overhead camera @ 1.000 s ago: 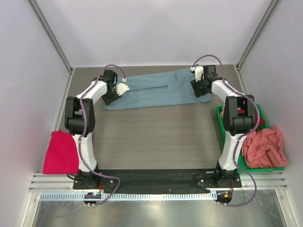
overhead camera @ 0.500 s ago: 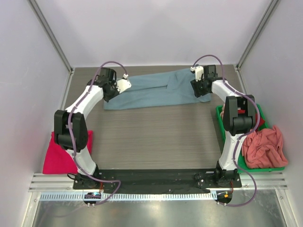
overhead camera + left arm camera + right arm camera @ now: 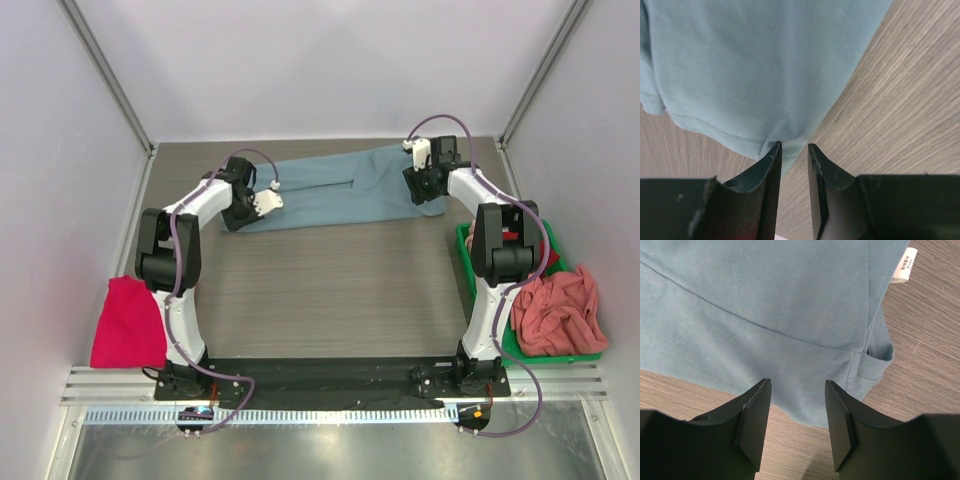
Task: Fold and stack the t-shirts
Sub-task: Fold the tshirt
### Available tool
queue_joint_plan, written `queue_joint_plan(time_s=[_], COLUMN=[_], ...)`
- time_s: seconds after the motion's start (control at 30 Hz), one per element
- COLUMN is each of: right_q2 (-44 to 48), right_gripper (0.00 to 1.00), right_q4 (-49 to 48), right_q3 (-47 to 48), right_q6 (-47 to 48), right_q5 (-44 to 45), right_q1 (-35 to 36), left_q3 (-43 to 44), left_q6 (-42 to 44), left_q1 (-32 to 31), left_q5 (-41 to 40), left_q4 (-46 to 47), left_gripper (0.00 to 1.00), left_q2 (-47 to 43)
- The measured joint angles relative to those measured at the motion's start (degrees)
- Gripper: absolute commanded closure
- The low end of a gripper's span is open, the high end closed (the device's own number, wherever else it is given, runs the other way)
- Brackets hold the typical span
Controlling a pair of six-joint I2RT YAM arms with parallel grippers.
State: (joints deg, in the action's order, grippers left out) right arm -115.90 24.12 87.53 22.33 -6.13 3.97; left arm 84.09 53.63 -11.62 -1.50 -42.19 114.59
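The dusty grey-blue t-shirt (image 3: 330,190) lies folded into a long band across the far side of the table. My left gripper (image 3: 241,214) is down at its near left corner. In the left wrist view the left gripper (image 3: 792,145) is open by a narrow gap, its tips at the puckered hem corner (image 3: 782,137), with bare wood showing between the fingers. My right gripper (image 3: 428,195) hovers open over the shirt's right end. In the right wrist view the right gripper (image 3: 797,382) stands over the cloth edge (image 3: 805,410), holding nothing. A magenta-pink t-shirt (image 3: 128,322) lies folded at the near left.
A green bin (image 3: 463,252) stands at the right and holds a crumpled salmon-pink t-shirt (image 3: 560,310) and a bit of red cloth (image 3: 511,237). A white label (image 3: 904,265) sticks out of the grey-blue shirt. White walls close in the table on three sides.
My left arm has swung its elbow out and back, and its gripper has come nearer, down to the shirt's near left corner. The right arm and the shirt have not moved.
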Motion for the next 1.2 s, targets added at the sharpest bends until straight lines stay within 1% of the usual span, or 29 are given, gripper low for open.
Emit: queue_joint_plan(time_s=[0.17, 0.37, 0.43, 0.47, 0.5, 0.53, 0.73, 0.83, 0.87, 0.9, 1.0, 1.1, 1.2], right_q2=[0.0, 0.0, 0.0, 0.0, 0.0, 0.0, 0.0, 0.0, 0.0, 0.0, 0.0, 0.0, 0.0], right_gripper=[0.47, 0.47, 0.47, 0.47, 0.47, 0.47, 0.48, 0.48, 0.48, 0.48, 0.48, 0.48, 0.48], right_q4=[0.0, 0.0, 0.0, 0.0, 0.1, 0.1, 0.4, 0.4, 0.4, 0.4, 0.3, 0.4, 0.4], right_q3=[-0.1, -0.1, -0.1, -0.1, -0.1, -0.1, 0.5, 1.3, 1.6, 1.8, 2.0, 2.0, 2.0], right_q6=[0.0, 0.0, 0.0, 0.0, 0.0, 0.0, 0.0, 0.0, 0.0, 0.0, 0.0, 0.0, 0.0], right_q5=[0.0, -0.1, -0.2, -0.3, -0.3, -0.4, -0.7, -0.7, -0.9, -0.9, -1.1, -1.1, -1.2], right_q1=[0.0, 0.0, 0.0, 0.0, 0.0, 0.0, 0.0, 0.0, 0.0, 0.0, 0.0, 0.0, -0.1], left_q3=[1.2, 0.5, -0.8, -1.4, -2.3, -3.3, -5.5, -5.8, -5.8, -5.8, -5.7, -5.3, -3.9], left_q6=[0.9, 1.5, 2.0, 2.1, 2.2, 2.2, 1.9, 1.1, 0.7, 0.5, -0.9, -1.2, -1.1], left_q1=[0.0, 0.0, 0.0, -0.1, -0.1, -0.1, -1.2, -2.0, -2.3, -2.6, -3.4, -3.8, -3.8], left_q5=[-0.5, -1.0, -1.6, -1.7, -1.9, -2.0, -3.1, -3.1, -3.1, -3.1, -2.8, -2.9, -3.3], left_q4=[0.1, -0.7, -0.9, -0.7, -0.7, -0.9, -1.9, -2.5, -2.7, -2.7, -2.8, -2.2, -1.1], left_gripper=[0.73, 0.78, 0.84, 0.89, 0.99, 1.0, 1.0, 0.99, 0.94, 0.82, 0.72, 0.68, 0.67], left_q2=[1.2, 2.5, 2.2, 1.8, 1.4, 0.8, -0.6, -0.9, -0.9, -1.0, -1.7, -3.0, -4.4])
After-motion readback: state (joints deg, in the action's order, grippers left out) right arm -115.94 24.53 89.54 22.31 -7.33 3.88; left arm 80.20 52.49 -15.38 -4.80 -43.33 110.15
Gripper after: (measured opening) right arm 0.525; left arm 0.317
